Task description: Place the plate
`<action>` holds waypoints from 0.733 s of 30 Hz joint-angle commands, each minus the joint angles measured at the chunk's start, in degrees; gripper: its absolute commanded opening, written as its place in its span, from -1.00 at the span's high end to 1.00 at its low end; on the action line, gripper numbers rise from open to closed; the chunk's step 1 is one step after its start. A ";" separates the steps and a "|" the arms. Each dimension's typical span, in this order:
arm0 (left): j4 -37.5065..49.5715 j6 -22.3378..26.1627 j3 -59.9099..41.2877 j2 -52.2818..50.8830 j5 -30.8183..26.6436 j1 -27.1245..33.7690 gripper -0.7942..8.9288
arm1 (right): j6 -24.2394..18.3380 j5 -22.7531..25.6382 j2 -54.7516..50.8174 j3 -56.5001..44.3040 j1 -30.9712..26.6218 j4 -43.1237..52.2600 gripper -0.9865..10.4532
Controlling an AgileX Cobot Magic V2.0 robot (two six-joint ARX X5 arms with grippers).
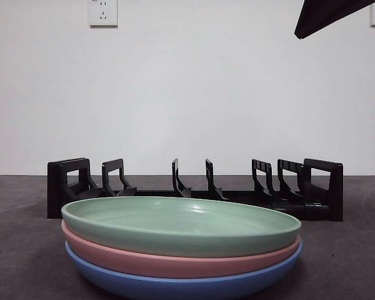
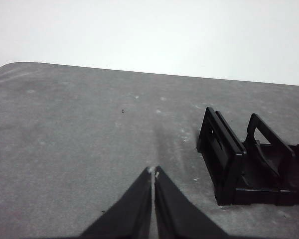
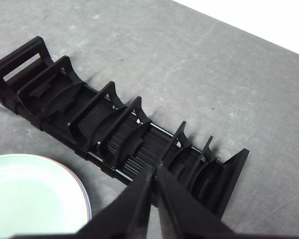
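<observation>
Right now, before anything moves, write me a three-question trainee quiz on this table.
1. Which color is the top plate in the stack: A green, B pink, C blue?
2. True or false: a plate already stands in the rack.
3. Fill in: both hands are ____.

Key:
1. A. The green plate lies on the pink plate, with the blue plate lowest.
2. False. The rack holds no plate.
3. Shut. The left hand and right hand hold nothing.

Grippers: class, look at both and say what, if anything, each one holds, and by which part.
Nothing is held. The left gripper and right gripper are both shut on nothing; the three stacked plates lie untouched before the rack.
</observation>
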 commanded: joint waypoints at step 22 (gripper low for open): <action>0.79 -0.22 -1.09 -0.04 0.26 0.04 0.82 | -3.37 0.42 -20.39 -24.59 -11.69 21.44 0.79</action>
